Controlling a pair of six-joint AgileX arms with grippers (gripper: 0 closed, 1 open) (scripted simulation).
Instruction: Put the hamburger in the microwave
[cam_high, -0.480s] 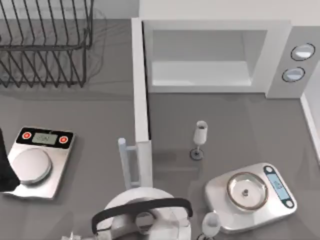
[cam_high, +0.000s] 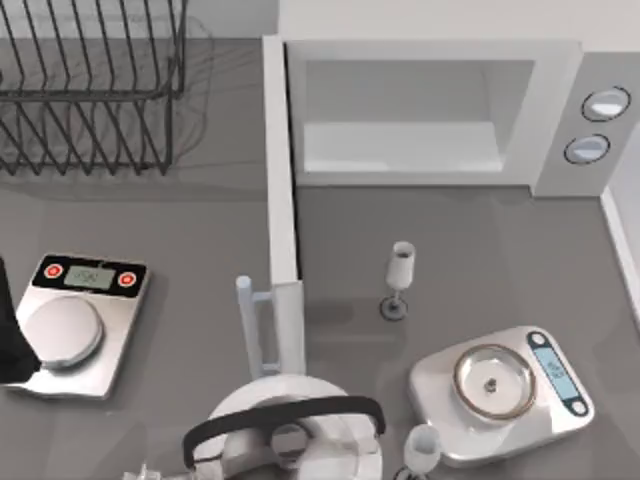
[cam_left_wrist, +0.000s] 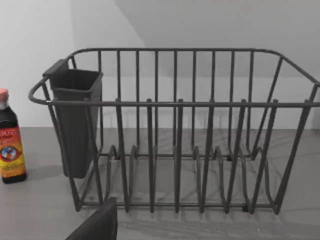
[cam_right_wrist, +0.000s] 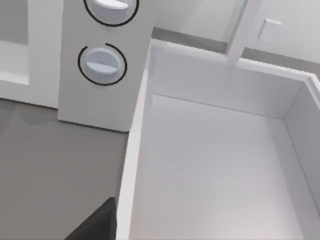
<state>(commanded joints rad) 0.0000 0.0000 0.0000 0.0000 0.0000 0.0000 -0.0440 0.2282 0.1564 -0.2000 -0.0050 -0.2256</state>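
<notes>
The microwave (cam_high: 430, 110) stands at the back of the table, white and boxy, with its wide cavity bare. Its door (cam_high: 282, 170) is swung fully open toward the front, and the bar handle (cam_high: 250, 325) is at the door's near end. Two round dials (cam_high: 605, 103) sit on the right panel, and one dial (cam_right_wrist: 102, 64) is close in the right wrist view. The hamburger is out of view. My left arm (cam_high: 10, 340) is a black shape at the table's left edge. A dark part of my left gripper (cam_left_wrist: 97, 225) faces the rack, and a dark part of my right gripper (cam_right_wrist: 97, 225) is near the microwave's panel.
A wire dish rack (cam_high: 90, 90) fills the back left, with a sauce bottle (cam_left_wrist: 10, 140) beside it. Silver scales (cam_high: 75, 320) lie at the left and another scales (cam_high: 500, 390) at the front right. A wine glass (cam_high: 398, 280) stands mid-table. A white open box (cam_right_wrist: 215, 165) adjoins the microwave.
</notes>
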